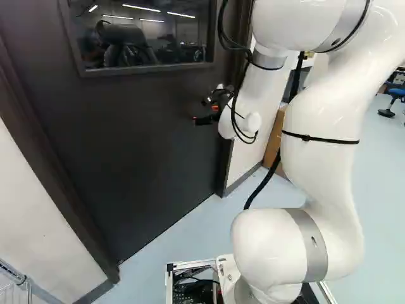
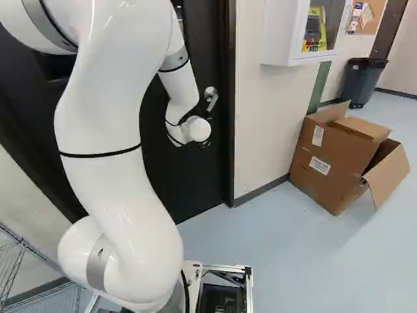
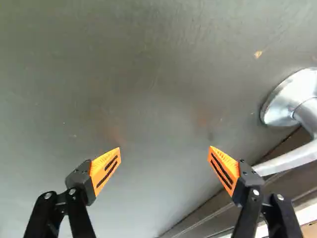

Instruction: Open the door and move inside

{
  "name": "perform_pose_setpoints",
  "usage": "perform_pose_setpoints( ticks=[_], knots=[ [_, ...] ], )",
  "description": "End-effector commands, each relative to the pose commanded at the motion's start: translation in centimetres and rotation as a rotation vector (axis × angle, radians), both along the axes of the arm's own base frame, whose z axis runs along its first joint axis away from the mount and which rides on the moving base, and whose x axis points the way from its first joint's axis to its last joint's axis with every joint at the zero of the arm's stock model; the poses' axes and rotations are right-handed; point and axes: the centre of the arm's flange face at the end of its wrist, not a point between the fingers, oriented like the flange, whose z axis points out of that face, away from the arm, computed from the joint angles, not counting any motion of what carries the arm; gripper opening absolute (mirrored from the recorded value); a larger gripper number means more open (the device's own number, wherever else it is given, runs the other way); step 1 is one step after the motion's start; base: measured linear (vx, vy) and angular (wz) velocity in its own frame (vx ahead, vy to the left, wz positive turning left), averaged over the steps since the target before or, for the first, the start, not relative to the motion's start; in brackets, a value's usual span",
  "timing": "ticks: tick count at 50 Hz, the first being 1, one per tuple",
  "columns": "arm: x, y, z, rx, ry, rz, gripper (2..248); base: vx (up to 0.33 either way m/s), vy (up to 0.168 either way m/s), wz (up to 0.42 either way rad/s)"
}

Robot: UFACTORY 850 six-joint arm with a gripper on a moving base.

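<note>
The gripper (image 3: 165,148), spread wide, faces the shut door (image 3: 148,74) with the lever handle (image 3: 290,159) just to its right — closing here would likely miss it, sweeping right could knock it.

I can pass across the door (image 3: 148,64); near its edge by the frame (image 2: 231,85), the lever handle (image 3: 287,161) blocks me.

Off-white walls (image 2: 264,117) with dark baseboards (image 2: 260,192) meet a pale blue floor (image 2: 293,261), where cardboard boxes (image 2: 326,163) stand near a white wall cabinet (image 2: 280,32), a lidded bin (image 2: 360,81) and corkboard (image 2: 373,18) beyond.
</note>
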Motion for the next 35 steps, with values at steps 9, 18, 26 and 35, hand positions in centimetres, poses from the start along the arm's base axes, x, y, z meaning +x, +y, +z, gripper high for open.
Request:
perform_pose_setpoints(
  ticks=[9,18,26,35],
  knots=[
    [0.1,0.0,-1.0,0.002,0.019,0.0,247,0.0,0.0,0.0],
    [0.2,0.0,-2.1,0.005,0.039,0.0,247,0.0,0.0,0.0],
    [0.0,0.0,-2.8,0.007,0.054,-0.001,247,0.0,0.0,0.0],
    [-1.4,0.0,-2.8,0.008,0.065,-0.003,247,0.0,0.0,0.0]
  ],
)
